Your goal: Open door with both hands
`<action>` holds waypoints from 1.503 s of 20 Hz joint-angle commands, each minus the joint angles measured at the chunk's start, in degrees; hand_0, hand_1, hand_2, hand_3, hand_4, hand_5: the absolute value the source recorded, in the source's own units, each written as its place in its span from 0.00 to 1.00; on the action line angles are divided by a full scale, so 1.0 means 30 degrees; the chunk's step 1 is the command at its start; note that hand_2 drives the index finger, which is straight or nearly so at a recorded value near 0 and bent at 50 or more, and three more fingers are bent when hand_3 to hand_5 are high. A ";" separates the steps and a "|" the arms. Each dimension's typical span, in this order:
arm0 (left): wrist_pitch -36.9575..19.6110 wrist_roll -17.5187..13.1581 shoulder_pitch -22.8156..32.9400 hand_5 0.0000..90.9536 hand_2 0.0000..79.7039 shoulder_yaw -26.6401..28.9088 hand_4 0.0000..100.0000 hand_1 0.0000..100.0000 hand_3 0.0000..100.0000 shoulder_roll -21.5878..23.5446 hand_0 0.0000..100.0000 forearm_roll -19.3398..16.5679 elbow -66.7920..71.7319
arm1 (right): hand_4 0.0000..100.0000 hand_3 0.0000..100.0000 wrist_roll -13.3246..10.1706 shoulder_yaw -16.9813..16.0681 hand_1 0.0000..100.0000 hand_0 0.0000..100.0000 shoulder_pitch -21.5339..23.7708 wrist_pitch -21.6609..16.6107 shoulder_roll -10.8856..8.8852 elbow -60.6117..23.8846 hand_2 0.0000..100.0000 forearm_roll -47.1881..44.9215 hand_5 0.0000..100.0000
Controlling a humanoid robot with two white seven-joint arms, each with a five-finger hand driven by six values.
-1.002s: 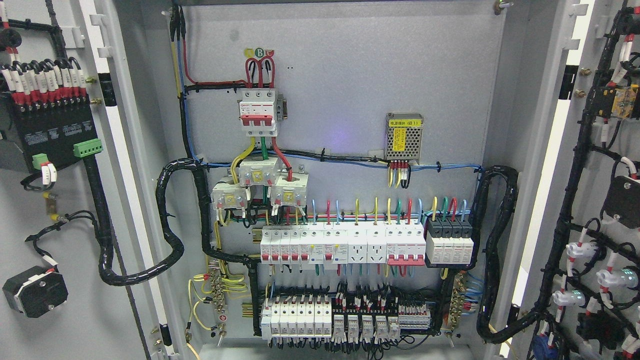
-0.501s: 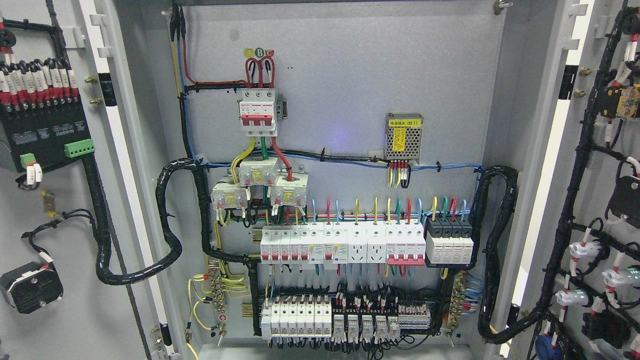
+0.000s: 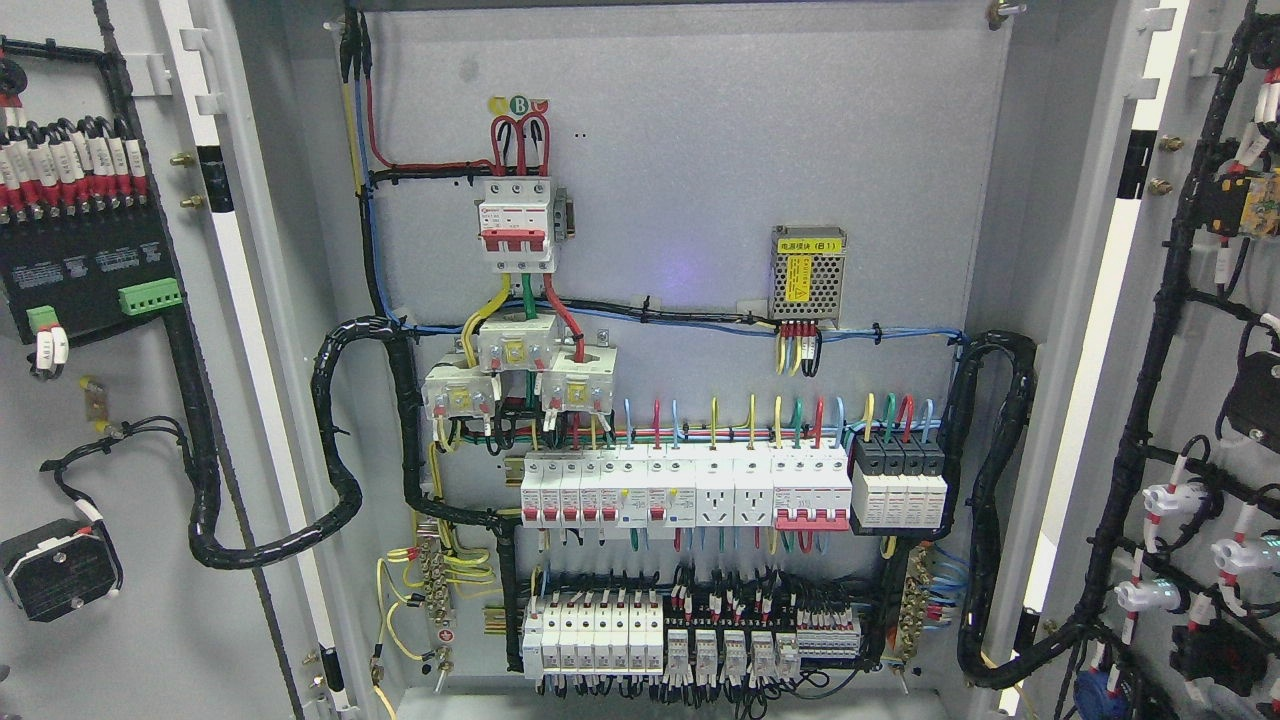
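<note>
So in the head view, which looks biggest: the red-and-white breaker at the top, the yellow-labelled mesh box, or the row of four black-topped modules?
1. Row of four black-topped modules
2. Red-and-white breaker
3. Yellow-labelled mesh box

Left door (image 3: 90, 400) and right door (image 3: 1200, 300), both edge-cropped.

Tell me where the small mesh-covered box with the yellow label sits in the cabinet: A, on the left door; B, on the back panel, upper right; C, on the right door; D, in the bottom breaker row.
B: the mesh box with the yellow label is mounted on the grey back panel, up and to the right of the breaker rows.
</note>
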 commanded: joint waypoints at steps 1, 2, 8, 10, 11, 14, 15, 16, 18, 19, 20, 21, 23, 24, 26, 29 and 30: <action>0.0486 -0.0042 -0.1247 0.00 0.00 0.0757 0.04 0.00 0.00 0.0532 0.00 0.0003 0.1572 | 0.00 0.00 0.0120 -0.0457 0.00 0.00 0.0071 0.0028 -0.0479 0.0531 0.00 -0.0508 0.00; 0.0573 -0.0042 -0.1423 0.00 0.00 0.0758 0.04 0.00 0.00 0.0650 0.00 0.0003 0.1806 | 0.00 0.00 0.0120 -0.0457 0.00 0.00 0.0071 -0.0001 -0.0596 0.0677 0.00 -0.0509 0.00; 0.0838 -0.0042 -0.2566 0.00 0.00 0.0670 0.04 0.00 0.00 0.0710 0.00 -0.0085 0.3271 | 0.00 0.00 0.0149 -0.0603 0.00 0.00 0.0071 0.0028 -0.1357 0.0913 0.00 -0.1796 0.00; 0.1070 -0.0042 -0.2976 0.00 0.00 0.0640 0.04 0.00 0.00 0.0739 0.00 -0.0085 0.3915 | 0.00 0.00 0.0178 -0.0691 0.00 0.00 0.0071 0.0028 -0.1476 0.0971 0.00 -0.1827 0.00; 0.1304 -0.0071 -0.3239 0.00 0.00 0.0640 0.04 0.00 0.00 0.0739 0.00 -0.0114 0.4179 | 0.00 0.00 0.0178 -0.0692 0.00 0.00 0.0071 0.0028 -0.1563 0.1029 0.00 -0.1856 0.00; 0.1716 -0.0130 -0.3855 0.00 0.00 0.0524 0.04 0.00 0.00 0.0855 0.00 -0.0202 0.5203 | 0.00 0.00 0.0586 -0.0809 0.00 0.00 0.0071 -0.0001 -0.1739 0.1059 0.00 -0.1856 0.00; 0.1717 -0.0130 -0.3944 0.00 0.00 0.0494 0.04 0.00 0.00 0.0972 0.00 -0.0202 0.5410 | 0.00 0.00 0.0792 -0.0809 0.00 0.00 0.0071 0.0028 -0.1740 0.1059 0.00 -0.1856 0.00; 0.1717 -0.0130 -0.4003 0.00 0.00 0.0494 0.04 0.00 0.00 0.1032 0.00 -0.0231 0.5557 | 0.00 0.00 0.1055 -0.0809 0.00 0.00 0.0071 0.0028 -0.1740 0.1059 0.00 -0.1914 0.00; 0.1775 -0.0101 -0.4294 0.00 0.00 0.0494 0.04 0.00 0.00 0.1033 0.00 -0.0319 0.5733 | 0.00 0.00 0.1378 -0.0809 0.00 0.00 0.0071 0.0028 -0.1769 0.1030 0.00 -0.2497 0.00; 0.1804 -0.0100 -0.4354 0.00 0.00 0.0465 0.04 0.00 0.00 0.1061 0.00 -0.0320 0.5879 | 0.00 0.00 0.1554 -0.0838 0.00 0.00 0.0071 0.0028 -0.1856 0.1059 0.00 -0.2820 0.00; 0.1805 -0.0100 -0.4384 0.00 0.00 0.0465 0.04 0.00 0.00 0.1062 0.00 -0.0320 0.5996 | 0.00 0.00 0.1787 -0.0867 0.00 0.00 0.0100 0.0028 -0.2031 0.1059 0.00 -0.2997 0.00; 0.1805 -0.0100 -0.4384 0.00 0.00 0.0494 0.04 0.00 0.00 0.1062 0.00 -0.0349 0.6085 | 0.00 0.00 0.2022 -0.0954 0.00 0.00 0.0100 0.0028 -0.2119 0.1059 0.00 -0.3086 0.00; 0.1805 -0.0100 -0.4443 0.00 0.00 0.0465 0.04 0.00 0.00 0.1062 0.00 -0.0349 0.6290 | 0.00 0.00 0.2229 -0.0985 0.00 0.00 0.0130 0.0028 -0.2150 0.1059 0.00 -0.3319 0.00; 0.1776 -0.0100 -0.4414 0.00 0.00 0.0494 0.04 0.00 0.00 0.1062 0.00 -0.0320 0.6320 | 0.00 0.00 0.2258 -0.1043 0.00 0.00 0.0130 0.0028 -0.2179 0.1059 0.00 -0.3524 0.00; 0.1746 -0.0101 -0.4355 0.00 0.00 0.0465 0.04 0.00 0.00 0.1062 0.00 -0.0290 0.6233 | 0.00 0.00 0.2520 -0.1102 0.00 0.00 0.0100 0.0028 -0.2208 0.1176 0.00 -0.3905 0.00; 0.1746 -0.0100 -0.4326 0.00 0.00 0.0378 0.04 0.00 0.00 0.1062 0.00 -0.0232 0.6173 | 0.00 0.00 0.2874 -0.1102 0.00 0.00 0.0071 0.0058 -0.2530 0.1615 0.00 -0.4228 0.00; 0.1746 -0.0100 -0.4354 0.00 0.00 0.0290 0.04 0.00 0.00 0.1062 0.00 -0.0232 0.6115 | 0.00 0.00 0.2874 -0.1102 0.00 0.00 0.0042 0.0058 -0.2589 0.1732 0.00 -0.4403 0.00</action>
